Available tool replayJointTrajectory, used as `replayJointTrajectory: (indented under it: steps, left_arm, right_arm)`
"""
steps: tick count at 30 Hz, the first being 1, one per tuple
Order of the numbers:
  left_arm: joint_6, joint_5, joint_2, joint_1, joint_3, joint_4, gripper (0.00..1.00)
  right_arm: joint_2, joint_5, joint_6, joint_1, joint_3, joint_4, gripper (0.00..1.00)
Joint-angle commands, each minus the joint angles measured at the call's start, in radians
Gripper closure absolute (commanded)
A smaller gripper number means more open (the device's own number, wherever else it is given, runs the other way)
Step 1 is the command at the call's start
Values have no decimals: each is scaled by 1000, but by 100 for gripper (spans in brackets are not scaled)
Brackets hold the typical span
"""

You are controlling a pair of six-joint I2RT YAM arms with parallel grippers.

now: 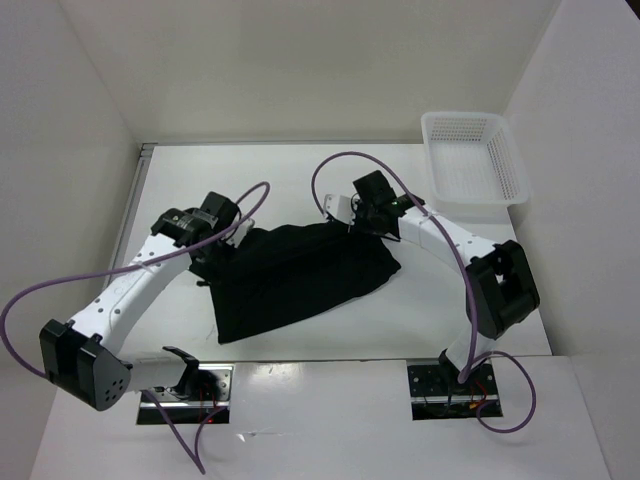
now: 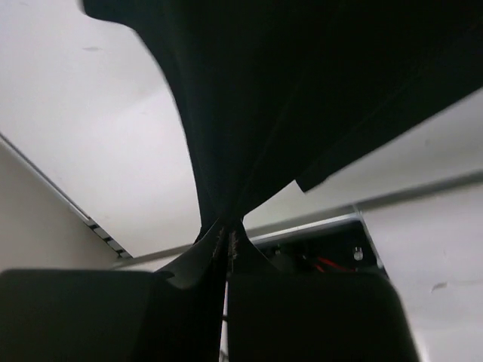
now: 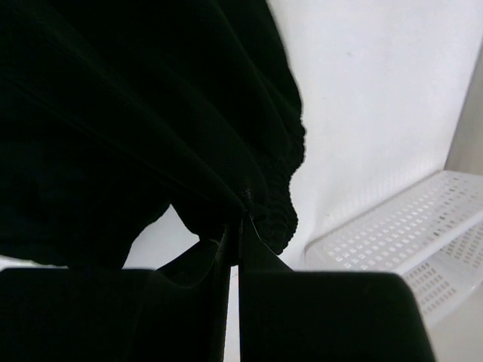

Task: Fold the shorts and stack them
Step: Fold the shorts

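The black shorts (image 1: 295,278) hang stretched between my two grippers over the middle of the white table, their lower edge near the front. My left gripper (image 1: 215,245) is shut on the shorts' left upper corner; in the left wrist view the cloth (image 2: 249,113) runs up from the pinched fingertips (image 2: 229,226). My right gripper (image 1: 358,222) is shut on the right upper corner; the right wrist view shows the gathered waistband (image 3: 279,188) pinched at the fingertips (image 3: 240,215).
A white plastic mesh basket (image 1: 474,160) stands at the back right of the table, also in the right wrist view (image 3: 407,241). Purple cables loop over both arms. White walls enclose the table on three sides.
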Motion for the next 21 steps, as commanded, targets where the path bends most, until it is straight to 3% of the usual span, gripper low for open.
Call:
replayJointTrajectory:
  steps: [1, 8, 18, 20, 21]
  left_arm:
    - [4, 42, -2, -42, -38, -137, 100]
    - [4, 117, 33, -133, -108, -137, 100]
    - [4, 205, 93, -160, -127, -137, 99]
    - [4, 205, 105, -171, -127, -137, 96]
    - [4, 205, 116, -171, -127, -137, 90]
  right_arm:
    - [-76, 5, -89, -13, -17, -143, 100]
    - [-85, -36, -157, -13, -37, -268, 100]
    - [-107, 30, -215, 54, -244, -233, 100]
    - [-107, 51, -215, 64, -255, -233, 99]
    - [-107, 51, -215, 74, -255, -222, 97]
